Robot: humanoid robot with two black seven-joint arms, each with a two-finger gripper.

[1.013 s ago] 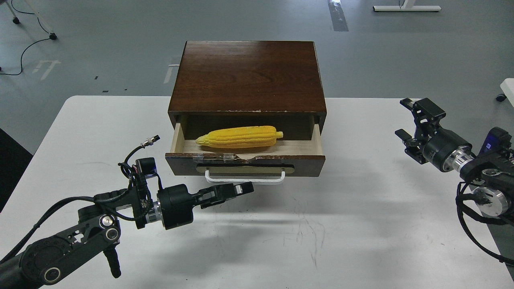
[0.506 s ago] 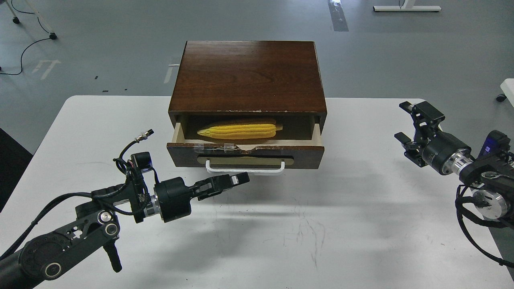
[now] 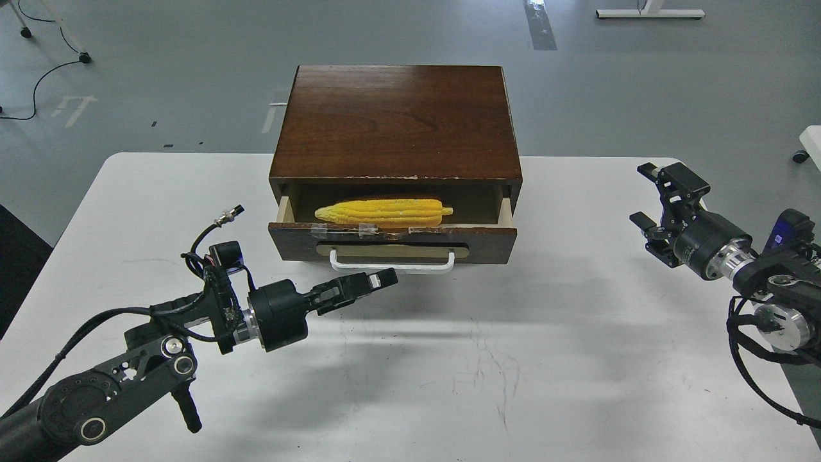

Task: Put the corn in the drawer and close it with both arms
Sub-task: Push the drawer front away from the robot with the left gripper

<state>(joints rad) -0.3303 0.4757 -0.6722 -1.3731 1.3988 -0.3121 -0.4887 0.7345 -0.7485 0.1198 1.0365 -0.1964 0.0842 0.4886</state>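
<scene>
The yellow corn [image 3: 383, 212] lies lengthwise inside the drawer [image 3: 392, 242], which stands partly open out of the dark brown wooden cabinet [image 3: 394, 122]. The drawer's front has a white bar handle [image 3: 392, 263] on a tan plate. My left gripper [image 3: 378, 281] is shut and empty, its tips just below the handle's left half, touching or nearly touching the drawer front. My right gripper [image 3: 651, 192] is open and empty, held above the table far right of the drawer.
The cabinet sits at the back middle of the white table [image 3: 513, 359]. The table's right edge lies close to my right arm. Grey floor with cables and furniture legs lies beyond the table.
The drawer has slid inward, showing less of its pale inside; the corn went in with it. My left gripper followed forward against the drawer front. The right arm barely moved.
</scene>
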